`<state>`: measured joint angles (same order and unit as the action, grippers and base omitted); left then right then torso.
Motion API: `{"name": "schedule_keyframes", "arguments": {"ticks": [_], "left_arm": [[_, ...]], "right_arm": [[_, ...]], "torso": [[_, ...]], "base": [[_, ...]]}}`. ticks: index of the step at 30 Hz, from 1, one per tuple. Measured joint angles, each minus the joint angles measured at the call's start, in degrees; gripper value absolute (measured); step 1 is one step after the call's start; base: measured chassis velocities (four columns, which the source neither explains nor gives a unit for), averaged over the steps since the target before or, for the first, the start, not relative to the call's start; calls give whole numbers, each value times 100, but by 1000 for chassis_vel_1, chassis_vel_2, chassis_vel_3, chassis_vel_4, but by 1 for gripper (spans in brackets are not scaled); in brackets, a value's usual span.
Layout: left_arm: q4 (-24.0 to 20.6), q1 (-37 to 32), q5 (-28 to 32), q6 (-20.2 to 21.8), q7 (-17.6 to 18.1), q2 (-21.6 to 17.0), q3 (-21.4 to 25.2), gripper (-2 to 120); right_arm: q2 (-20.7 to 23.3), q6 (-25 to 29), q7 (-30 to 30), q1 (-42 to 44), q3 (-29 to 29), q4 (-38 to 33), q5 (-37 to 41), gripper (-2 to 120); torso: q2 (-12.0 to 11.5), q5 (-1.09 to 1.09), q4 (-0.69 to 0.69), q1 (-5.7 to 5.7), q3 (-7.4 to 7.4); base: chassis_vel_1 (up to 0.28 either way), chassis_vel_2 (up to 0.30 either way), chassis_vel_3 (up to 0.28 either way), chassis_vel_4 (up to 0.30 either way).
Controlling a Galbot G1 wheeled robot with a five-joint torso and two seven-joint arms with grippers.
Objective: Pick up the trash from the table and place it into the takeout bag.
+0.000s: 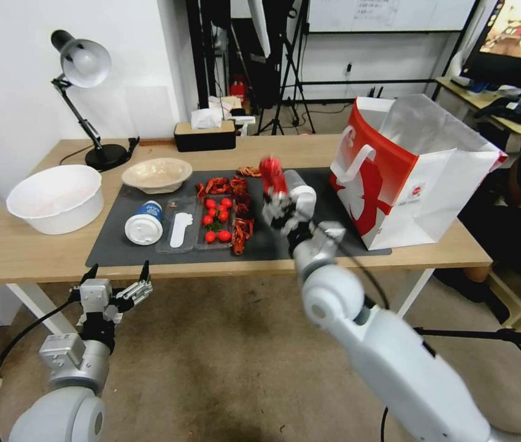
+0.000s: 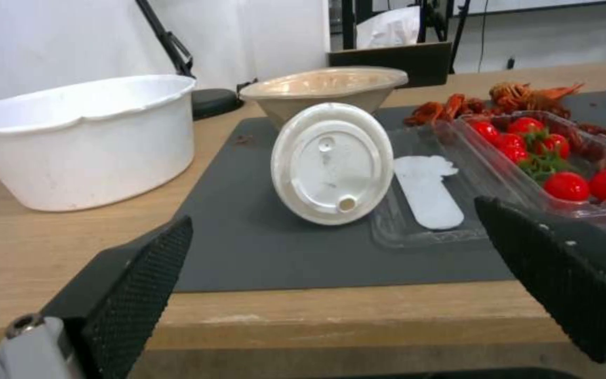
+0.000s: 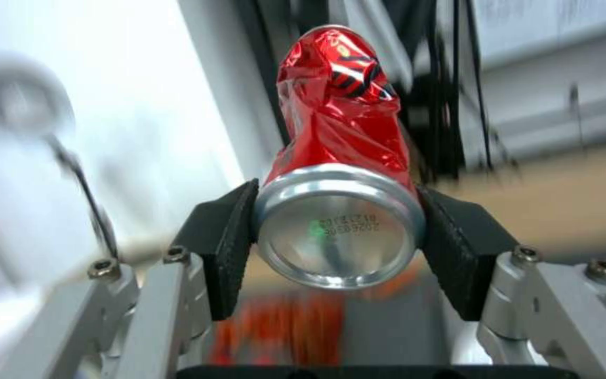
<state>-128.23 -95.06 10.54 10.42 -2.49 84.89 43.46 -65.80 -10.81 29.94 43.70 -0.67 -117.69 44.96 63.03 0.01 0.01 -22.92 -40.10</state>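
A crumpled, glossy red can is pinched at its silver base between the ribbed black fingers of the right gripper, lifted above the dark mat beside the red-and-white paper bag. The left gripper is held before the light-wood worktop, fingers spread, facing a round white-lidded tub lying on its side. The can's far end is blurred in the head view.

Can – red (black-striped); bag – red-white.

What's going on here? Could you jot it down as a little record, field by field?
Right gripper: shut on crushed red can, lifted above the mat
Left gripper: open, in front of the table's near edge
Takeout bag: upright, open, at the table's right end
On mat: blue tub on its side, paper bowl
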Motion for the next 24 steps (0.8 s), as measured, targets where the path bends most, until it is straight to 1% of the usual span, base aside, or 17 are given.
{"name": "schedule_keyframes", "arguments": {"ticks": [2,4,5,7,8,9,11,12,13,14,17,18,20,24], "left_arm": [[-5,-1,0,3,0,1,1,100],[-6,-3,-3,4,-1,5,2,100],[-6,-3,-3,4,-1,5,2,100],[-7,-3,-16,4,-3,23,-21,100],[-8,-2,-22,4,-5,30,-38,100],[-8,-2,-22,4,-5,30,-38,100],[-8,5,-38,4,-7,45,-74,100],[-8,14,-65,4,-10,52,-102,100],[-8,20,-84,4,-12,55,-122,100],[-8,20,-84,4,-12,55,-122,100],[-8,25,-108,4,-17,63,-171,100],[-8,25,-108,4,-17,63,-171,100],[-8,25,-117,0,-21,67,-190,100],[-6,16,-121,-13,-28,66,-193,100]], "right_arm": [[147,-90,91,-188,351,-234,222,52],[332,-224,310,-395,685,-404,506,52],[332,-224,310,-395,685,-404,506,52],[675,-421,627,-618,1138,-480,792,52],[798,-502,743,-672,1276,-467,844,52],[798,-502,743,-672,1276,-467,844,52],[992,-731,1070,-752,1503,-431,1037,52],[1109,-983,1397,-802,1644,-404,1234,52],[1178,-1139,1590,-823,1716,-353,1325,52],[1178,-1139,1590,-823,1716,-353,1325,52],[1259,-1405,2037,-865,1779,-163,1557,52],[1259,-1405,2037,-865,1779,-163,1557,52],[1237,-1546,2346,-917,1783,-64,1873,52],[1186,-1642,2552,-966,1785,49,2163,52]], "torso": [[0,1,-1,0,0],[0,1,-1,1,0],[0,1,-1,1,0],[0,-2,-1,1,0],[0,0,-2,1,0],[0,0,-2,1,0],[0,1,-2,1,0],[0,1,-2,1,0],[0,0,-2,1,0],[0,0,-2,1,0],[0,1,-2,1,0],[0,1,-2,1,0],[0,-1,-1,0,-1],[-1,-1,0,0,-1]], "base": [[0,0,0,0],[0,0,0,0],[0,0,0,0],[0,0,0,0],[0,0,0,0],[0,0,0,0],[0,0,0,0],[0,0,0,0],[0,0,0,0],[0,0,0,0],[0,0,0,0],[0,0,0,0],[0,0,0,0],[0,0,0,0]]}}
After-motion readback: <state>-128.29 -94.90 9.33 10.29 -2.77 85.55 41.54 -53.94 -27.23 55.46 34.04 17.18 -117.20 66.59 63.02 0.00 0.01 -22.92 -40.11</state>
